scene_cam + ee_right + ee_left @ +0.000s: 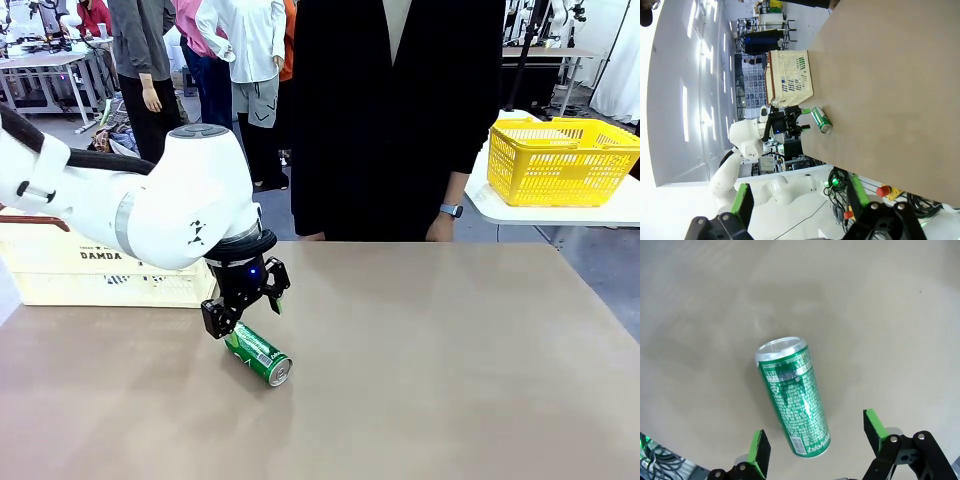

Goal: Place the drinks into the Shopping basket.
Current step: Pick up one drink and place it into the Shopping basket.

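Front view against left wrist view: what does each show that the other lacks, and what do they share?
Front view alone: the Shopping basket at the table's left edge, a yellow mesh basket on a side table, and a person's hand at the far edge. Left wrist view alone: the can's small print, read from straight above. Shared: the green can lying on its side, with the left gripper over it, jaws open.

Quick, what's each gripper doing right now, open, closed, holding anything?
Left gripper: open, empty, over the green can lying on the table.
Right gripper: open, empty, off the table's edge.
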Robot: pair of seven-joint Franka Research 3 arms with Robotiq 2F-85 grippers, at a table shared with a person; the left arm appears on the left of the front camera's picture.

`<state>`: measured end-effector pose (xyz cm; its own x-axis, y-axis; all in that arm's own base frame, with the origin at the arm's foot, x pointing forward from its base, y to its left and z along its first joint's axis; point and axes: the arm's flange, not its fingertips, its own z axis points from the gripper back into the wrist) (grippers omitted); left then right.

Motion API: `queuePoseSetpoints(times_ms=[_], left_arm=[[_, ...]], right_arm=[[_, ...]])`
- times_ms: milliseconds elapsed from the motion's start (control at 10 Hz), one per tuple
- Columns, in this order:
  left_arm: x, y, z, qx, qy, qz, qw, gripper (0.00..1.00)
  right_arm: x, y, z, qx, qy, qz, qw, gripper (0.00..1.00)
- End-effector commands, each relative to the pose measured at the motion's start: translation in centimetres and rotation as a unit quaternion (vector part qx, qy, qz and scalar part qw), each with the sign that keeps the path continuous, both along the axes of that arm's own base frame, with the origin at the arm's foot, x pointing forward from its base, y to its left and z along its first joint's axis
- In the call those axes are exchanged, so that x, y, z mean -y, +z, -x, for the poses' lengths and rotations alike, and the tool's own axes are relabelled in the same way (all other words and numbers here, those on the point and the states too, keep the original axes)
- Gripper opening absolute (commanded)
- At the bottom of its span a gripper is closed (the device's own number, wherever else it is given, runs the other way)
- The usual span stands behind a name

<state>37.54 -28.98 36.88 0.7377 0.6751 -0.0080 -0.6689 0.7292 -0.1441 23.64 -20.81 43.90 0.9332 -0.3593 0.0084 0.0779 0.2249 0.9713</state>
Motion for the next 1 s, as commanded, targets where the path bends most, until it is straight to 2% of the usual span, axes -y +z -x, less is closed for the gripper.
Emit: queuePoseSetpoints(times_ms=[0, 200, 400, 700, 900], left_arm=[[0.2, 0.0, 0.0, 0.000, -0.002, 0.000, 1.000, 1.00], [-0.5, -1.6, 0.4, -0.016, -0.014, -0.010, 1.000, 1.00], [-0.5, -3.0, 0.9, -0.024, 0.002, -0.028, 0.999, 1.00], [0.1, -4.7, 0.9, -0.016, 0.022, -0.036, 0.999, 1.00], [0.6, -5.6, 0.6, -0.029, 0.020, -0.043, 0.998, 1.00]], right_arm=[[0.3, 0.1, 0.1, 0.005, 0.009, 0.004, 1.000, 1.00], [0.3, 0.1, 0.1, 0.005, 0.009, 0.004, 1.000, 1.00], [0.3, 0.1, 0.1, 0.005, 0.009, 0.004, 1.000, 1.00], [0.3, 0.1, 0.1, 0.005, 0.009, 0.004, 1.000, 1.00], [0.3, 0.1, 0.1, 0.005, 0.009, 0.004, 1.000, 1.00]])
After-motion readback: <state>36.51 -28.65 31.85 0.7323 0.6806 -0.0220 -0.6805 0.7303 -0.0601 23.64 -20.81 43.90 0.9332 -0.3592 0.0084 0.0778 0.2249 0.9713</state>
